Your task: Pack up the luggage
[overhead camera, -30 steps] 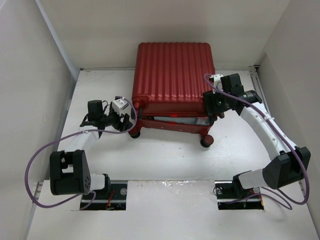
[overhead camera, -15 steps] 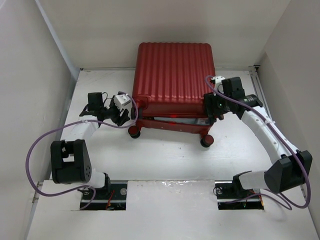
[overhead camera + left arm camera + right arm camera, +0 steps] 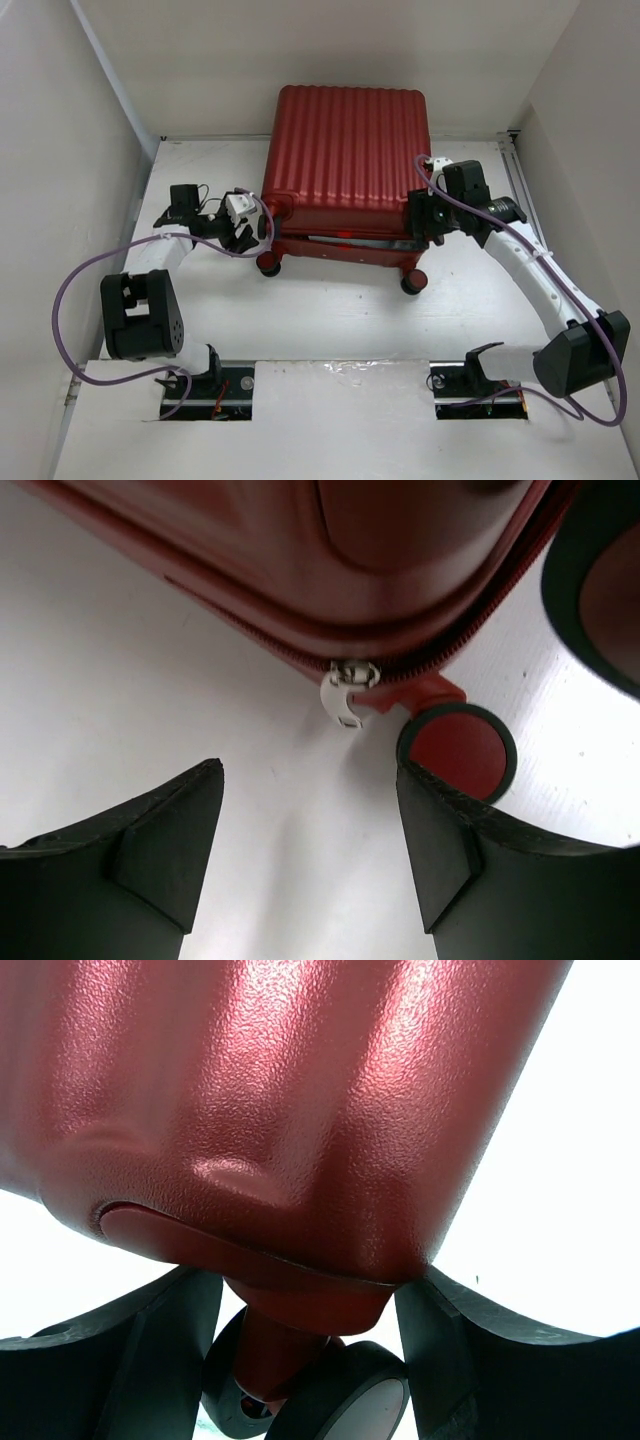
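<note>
Evidently the large dark-red ribbed hard-shell suitcase (image 3: 345, 150) is laid flat at the far middle of the white table (image 3: 330, 310); its lid is lowered, yet a narrow gap is seen along the near edge, so zipping is judged still to be done. The left gripper (image 3: 310, 770) is held spread and empty, just short of the silver zipper pull (image 3: 345, 695). The right gripper (image 3: 310, 1280) is set astride the near right corner; whether it is clamped there cannot be told.
</note>
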Controlling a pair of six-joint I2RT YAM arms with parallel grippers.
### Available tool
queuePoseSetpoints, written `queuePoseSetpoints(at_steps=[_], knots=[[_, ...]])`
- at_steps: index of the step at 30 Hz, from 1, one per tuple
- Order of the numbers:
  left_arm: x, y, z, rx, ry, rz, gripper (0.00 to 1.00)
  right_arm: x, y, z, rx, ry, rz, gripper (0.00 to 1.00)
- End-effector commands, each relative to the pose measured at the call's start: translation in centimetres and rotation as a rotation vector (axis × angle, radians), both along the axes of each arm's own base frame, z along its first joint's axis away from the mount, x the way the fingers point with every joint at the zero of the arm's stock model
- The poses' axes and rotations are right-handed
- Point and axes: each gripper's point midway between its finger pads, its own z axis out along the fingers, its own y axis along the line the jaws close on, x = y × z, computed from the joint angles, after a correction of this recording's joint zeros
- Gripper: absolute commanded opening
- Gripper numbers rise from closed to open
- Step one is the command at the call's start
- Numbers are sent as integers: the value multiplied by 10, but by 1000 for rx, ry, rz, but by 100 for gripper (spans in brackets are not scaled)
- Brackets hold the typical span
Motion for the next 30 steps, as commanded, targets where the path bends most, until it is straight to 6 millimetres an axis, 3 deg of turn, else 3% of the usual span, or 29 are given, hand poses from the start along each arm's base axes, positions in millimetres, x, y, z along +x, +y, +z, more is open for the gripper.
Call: queuePoseSetpoints(at_steps=[1,10,18,23,27,30], knots=[[13,-14,21,-90,-96,-65,66,-18,53,39,224,-59,186,0],[20,-27,14,-164,-85,-95,65,-18,54,43,247,-58,149,0],[2,-37,9,-227,-11,-171,54,-21,50,44,227,-55,122,0],[-5,-40,11,-246,16,-184,29,-26,52,48,224,-63,120,0],[-5,-40,13,-248,14,-181,2,-27,50,47,218,-66,114,0],[-3,-39,16,-252,26,-159,0,-31,48,45,215,-59,113,0]])
